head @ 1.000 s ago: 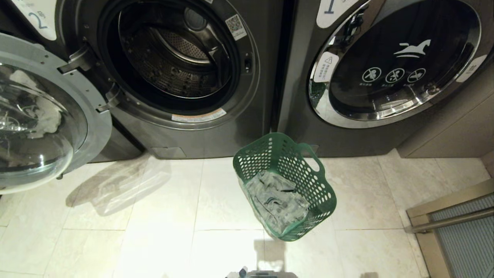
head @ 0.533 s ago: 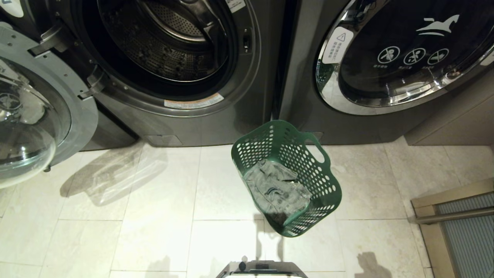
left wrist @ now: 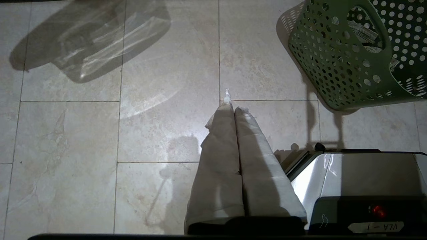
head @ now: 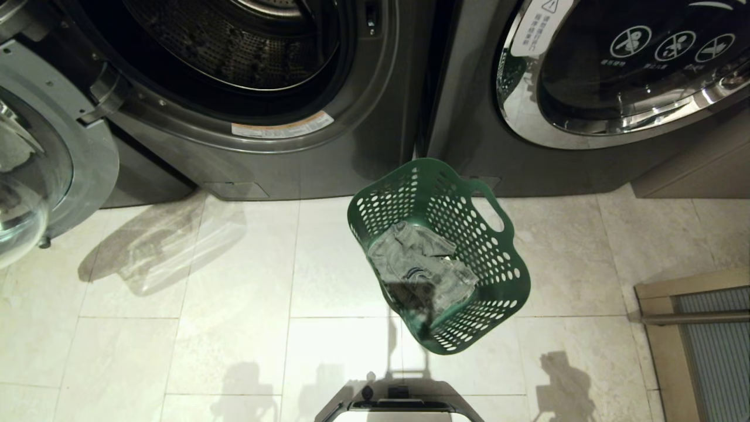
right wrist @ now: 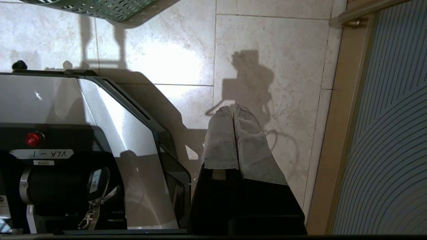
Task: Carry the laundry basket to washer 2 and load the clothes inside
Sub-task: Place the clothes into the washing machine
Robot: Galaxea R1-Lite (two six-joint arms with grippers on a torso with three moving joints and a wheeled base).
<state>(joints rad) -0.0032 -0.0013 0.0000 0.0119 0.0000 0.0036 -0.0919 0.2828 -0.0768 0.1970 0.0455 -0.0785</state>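
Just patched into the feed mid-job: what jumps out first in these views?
The green laundry basket stands on the pale tile floor before the two washers, a grey crumpled garment inside. Behind it to the left, the left washer's door is swung wide, baring the dark steel drum; the right washer's door is shut. Both grippers, left and right, hang shut and empty above the floor.

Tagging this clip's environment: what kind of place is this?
Most likely a laundry room or laundromat. Two front-loading washers stand side by side on a tiled floor: the left washer has its door open, the right washer is shut. A green laundry basket holding clothes sits before them.
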